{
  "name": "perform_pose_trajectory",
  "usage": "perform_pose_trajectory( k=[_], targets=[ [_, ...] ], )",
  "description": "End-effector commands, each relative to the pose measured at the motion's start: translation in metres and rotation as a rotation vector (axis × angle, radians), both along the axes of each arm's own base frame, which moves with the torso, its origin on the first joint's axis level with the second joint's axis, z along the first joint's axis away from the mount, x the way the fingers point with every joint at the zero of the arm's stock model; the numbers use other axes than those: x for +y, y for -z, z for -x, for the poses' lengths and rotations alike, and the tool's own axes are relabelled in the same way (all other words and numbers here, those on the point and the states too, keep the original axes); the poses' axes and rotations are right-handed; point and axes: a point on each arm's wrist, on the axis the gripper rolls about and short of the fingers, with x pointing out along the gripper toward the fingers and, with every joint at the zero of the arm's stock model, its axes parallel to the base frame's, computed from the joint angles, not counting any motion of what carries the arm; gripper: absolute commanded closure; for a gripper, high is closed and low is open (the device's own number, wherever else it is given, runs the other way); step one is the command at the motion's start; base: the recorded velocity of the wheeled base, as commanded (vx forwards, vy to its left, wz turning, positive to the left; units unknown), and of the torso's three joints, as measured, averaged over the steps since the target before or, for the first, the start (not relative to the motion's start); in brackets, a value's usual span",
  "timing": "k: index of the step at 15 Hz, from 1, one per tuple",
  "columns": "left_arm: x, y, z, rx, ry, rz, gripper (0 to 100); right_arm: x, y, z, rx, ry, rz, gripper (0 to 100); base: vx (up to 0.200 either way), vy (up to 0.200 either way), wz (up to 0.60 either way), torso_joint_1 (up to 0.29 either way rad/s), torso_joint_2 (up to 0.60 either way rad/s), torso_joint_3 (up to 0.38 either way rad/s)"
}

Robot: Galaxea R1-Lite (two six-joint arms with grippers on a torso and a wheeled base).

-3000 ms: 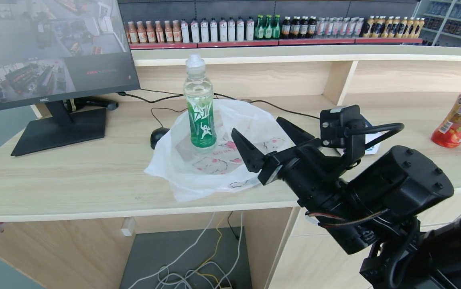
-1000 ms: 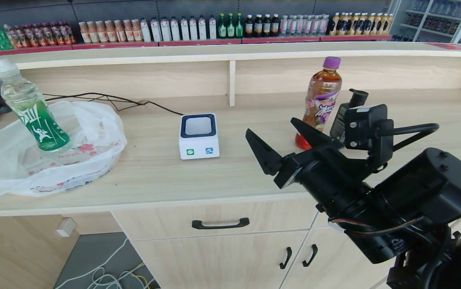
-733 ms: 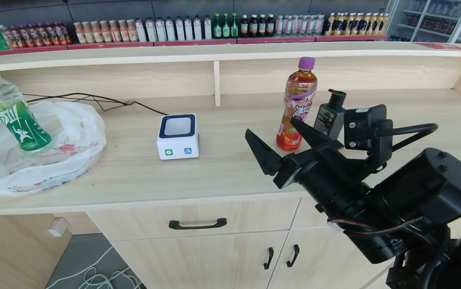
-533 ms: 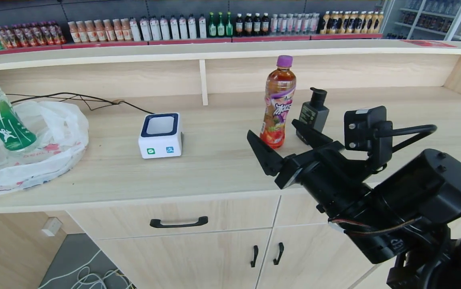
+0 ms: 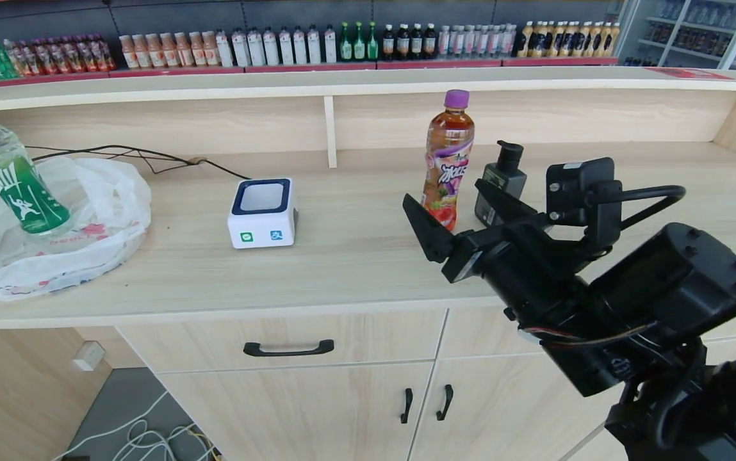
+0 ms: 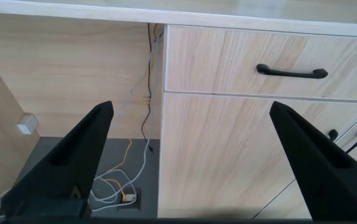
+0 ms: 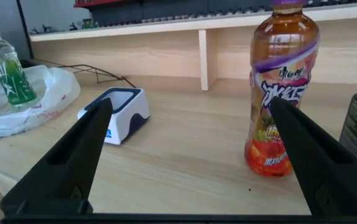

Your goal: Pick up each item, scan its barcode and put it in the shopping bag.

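counter [image 5: 342,269] — pale wood, cabinet doors [image 5: 316,410] below | back shelf [image 5: 368,65] of bottles [image 5: 316,46] | floor [image 5: 111,397] grey, perhaps carpet

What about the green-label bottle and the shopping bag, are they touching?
Touching. The head view shows the green-label bottle standing upright on the shopping bag, its base resting on the white plastic.

Wide gap separates scanner [image 5: 261,212] and bottle [image 5: 448,160] (upright).

Surface [image 5: 355,262]: pale wood grain, matt, smooth.
Shopping bag [image 5: 118,205]: thin white plastic film, crinkled, translucent.
Green-label bottle [image 5: 15,182]: clear glossy plastic.
Tea bottle [image 5: 448,150]: clear glossy plastic, printed film label.
Scanner [image 5: 262,224]: smooth white plastic.
Right tool [image 5: 442,192]: matt black.
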Motion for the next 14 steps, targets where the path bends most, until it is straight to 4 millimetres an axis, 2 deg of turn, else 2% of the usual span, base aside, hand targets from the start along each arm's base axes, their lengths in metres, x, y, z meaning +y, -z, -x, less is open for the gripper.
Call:
perform_pose_trajectory(
  k=[1, 3, 8, 11, 14],
  targets=[
    [0.000, 0.000, 0.000, 0.000, 0.000, 0.000, 0, 0.004, 0.006, -0.014, 0.031, 0.024, 0.026, 0, 0.000, 0.000, 0.00, 0.000, 0.00, 0.000],
    [0.000, 0.000, 0.000, 0.000, 0.000, 0.000, 0, 0.003, 0.005, -0.020, 0.054, 0.038, 0.046, 0, 0.000, 0.000, 0.00, 0.000, 0.00, 0.000],
    [0.000, 0.000, 0.000, 0.000, 0.000, 0.000, 0, -0.004, 0.012, -0.049, 0.129, 0.139, 0.086, 0, 0.000, 0.000, 0.00, 0.000, 0.00, 0.000],
    [0.000, 0.000, 0.000, 0.000, 0.000, 0.000, 0, -0.002, 0.000, -0.066, 0.139, 0.161, 0.090, 0, 0.000, 0.000, 0.00, 0.000, 0.00, 0.000],
    [0.000, 0.000, 0.000, 0.000, 0.000, 0.000, 0, 0.002, 0.001, -0.077, 0.159, 0.167, 0.082, 0, 0.000, 0.000, 0.00, 0.000, 0.00, 0.000]
  ],
)
